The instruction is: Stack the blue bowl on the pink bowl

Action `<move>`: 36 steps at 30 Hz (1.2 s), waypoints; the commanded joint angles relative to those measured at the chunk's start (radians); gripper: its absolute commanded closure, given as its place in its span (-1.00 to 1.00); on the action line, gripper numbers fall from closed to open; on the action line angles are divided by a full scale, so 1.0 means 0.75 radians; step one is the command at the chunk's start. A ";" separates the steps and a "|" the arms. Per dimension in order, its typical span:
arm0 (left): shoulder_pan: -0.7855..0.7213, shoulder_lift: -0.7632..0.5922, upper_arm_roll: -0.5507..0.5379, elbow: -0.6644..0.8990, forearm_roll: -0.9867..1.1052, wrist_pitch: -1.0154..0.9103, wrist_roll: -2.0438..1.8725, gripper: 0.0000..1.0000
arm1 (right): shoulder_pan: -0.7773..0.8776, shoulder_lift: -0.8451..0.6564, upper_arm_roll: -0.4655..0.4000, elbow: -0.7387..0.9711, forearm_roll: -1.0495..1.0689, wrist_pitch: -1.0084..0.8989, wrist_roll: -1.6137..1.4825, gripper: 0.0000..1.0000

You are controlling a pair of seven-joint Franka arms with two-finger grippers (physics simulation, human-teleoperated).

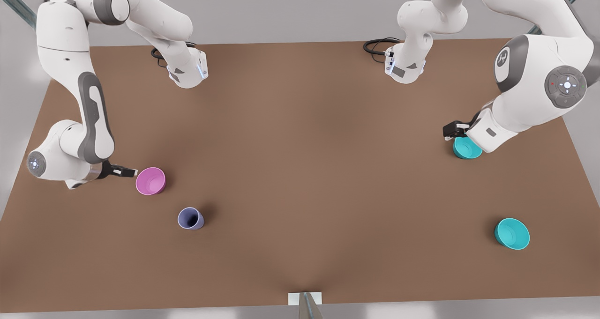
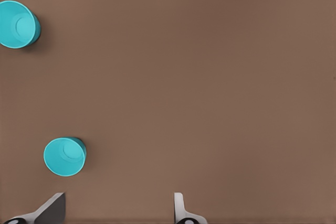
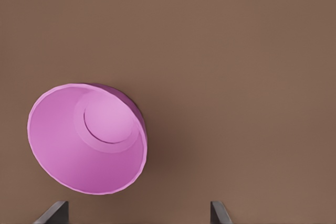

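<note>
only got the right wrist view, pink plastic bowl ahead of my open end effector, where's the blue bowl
observer: the small round teal-cyan plastic bowl sits at the front view's right, beside the left end effector.
operator: is it gripped
observer: no. In the left wrist view the open fingers have nothing between them.
operator: any look-alikes
observer: yes, a slightly wider teal bowl stands apart, nearer the table's front edge. A lavender-blue cup stands near the round pink plastic bowl, which your right end effector almost touches.

Blue bowl (image 1: 465,149), pink bowl (image 1: 150,181) upright (well apart).
</note>
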 commanded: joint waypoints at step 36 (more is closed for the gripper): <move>-0.005 0.006 -0.004 -0.001 0.002 -0.016 0.007 -1.00 | 0.408 -0.097 0.279 -0.022 0.652 0.234 0.182 0.57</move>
